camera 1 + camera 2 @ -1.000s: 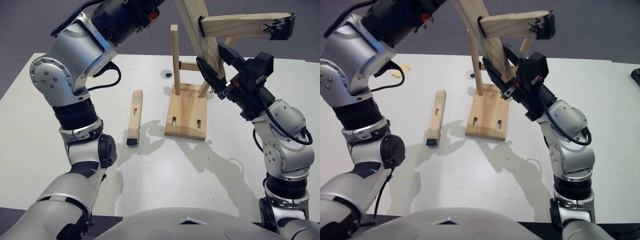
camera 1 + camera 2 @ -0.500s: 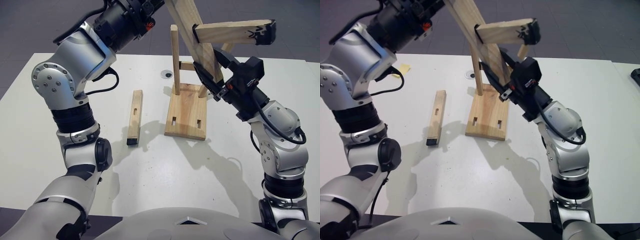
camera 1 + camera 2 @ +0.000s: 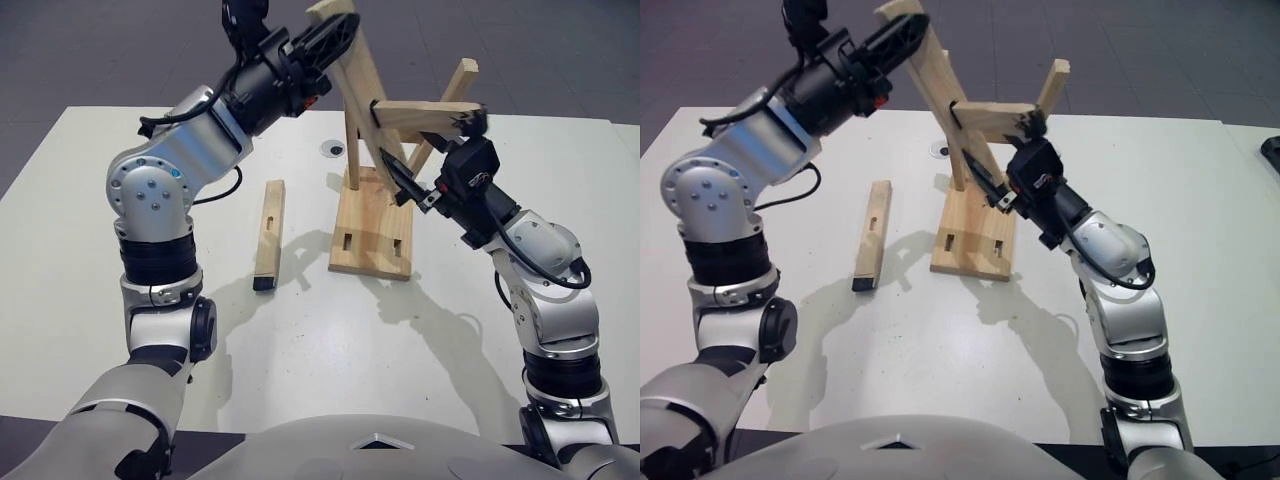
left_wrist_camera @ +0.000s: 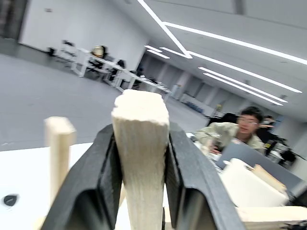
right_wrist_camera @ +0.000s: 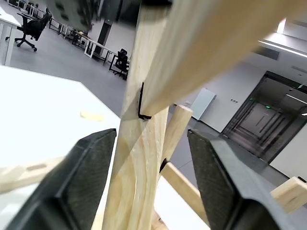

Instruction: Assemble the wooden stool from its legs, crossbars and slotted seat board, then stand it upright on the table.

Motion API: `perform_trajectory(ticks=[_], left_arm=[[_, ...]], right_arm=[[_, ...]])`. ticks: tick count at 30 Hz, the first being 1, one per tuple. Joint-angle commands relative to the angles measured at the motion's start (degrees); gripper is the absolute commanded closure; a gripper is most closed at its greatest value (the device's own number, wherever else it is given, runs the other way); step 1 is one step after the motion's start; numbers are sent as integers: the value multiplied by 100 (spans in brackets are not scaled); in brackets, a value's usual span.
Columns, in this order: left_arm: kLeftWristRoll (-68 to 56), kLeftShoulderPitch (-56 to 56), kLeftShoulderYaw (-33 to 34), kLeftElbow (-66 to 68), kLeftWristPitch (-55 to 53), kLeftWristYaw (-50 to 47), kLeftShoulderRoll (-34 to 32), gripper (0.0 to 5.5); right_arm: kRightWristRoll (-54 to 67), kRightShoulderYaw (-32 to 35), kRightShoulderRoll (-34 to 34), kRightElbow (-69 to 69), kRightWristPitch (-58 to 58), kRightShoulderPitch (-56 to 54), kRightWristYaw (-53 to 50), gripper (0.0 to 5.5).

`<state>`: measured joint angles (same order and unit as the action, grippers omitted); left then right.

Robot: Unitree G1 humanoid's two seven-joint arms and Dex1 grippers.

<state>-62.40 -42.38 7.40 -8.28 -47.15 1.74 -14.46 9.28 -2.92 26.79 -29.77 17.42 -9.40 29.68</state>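
Roughly half done, by my read. The table carries the board lying flat, slots up. Two far legs appear seated at its back end, though I can't confirm the joints, and both near slots look empty. Held leg is in the air, slanting down over the board with a crossbar already plugged into its side. Its foot is not yet in a slot. Loose leg lies flat on the table just left of the board, untouched. Left gripper is clamped on the top end of the held leg. Right gripper straddles that leg lower down, fingers spread with a gap on each side, gripping nothing. Left to do: seat the held leg, add the loose leg, close up the crossbars, flip upright. No readable labels or print on any part.
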Motion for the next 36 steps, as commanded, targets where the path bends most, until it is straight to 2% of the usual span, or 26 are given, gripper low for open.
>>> perform_trajectory(ticks=[1, 8, 13, 17, 24, 34, 36], left_arm=[[221, 155, 160, -371, 281, 26, 87, 448], [111, 705, 395, -944, 38, -798, 285, 448], [224, 926, 355, -1301, -213, -1464, 316, 448], [420, 1025, 194, -1444, -309, -1836, 423, 448], [867, 1320, -104, -1482, -419, -2111, 635, 448], [1410, 1660, -181, -1510, -425, -2130, 842, 448], [1276, 1618, -38, -1602, -473, -2190, 940, 448]], right_arm=[[274, 324, 350, 157, 142, 787, 386, 198], [701, 449, 869, 527, 407, 1936, 1200, 89], [441, 345, 1037, 807, 287, 2105, 1305, 12], [107, 69, 930, 1148, 214, 1980, 1149, 10], [26, -484, 236, 1505, 248, 1572, 840, 10], [-21, -417, -125, 1569, 349, 1418, 322, 10], [-43, -398, -128, 1594, 352, 1416, 271, 10]])
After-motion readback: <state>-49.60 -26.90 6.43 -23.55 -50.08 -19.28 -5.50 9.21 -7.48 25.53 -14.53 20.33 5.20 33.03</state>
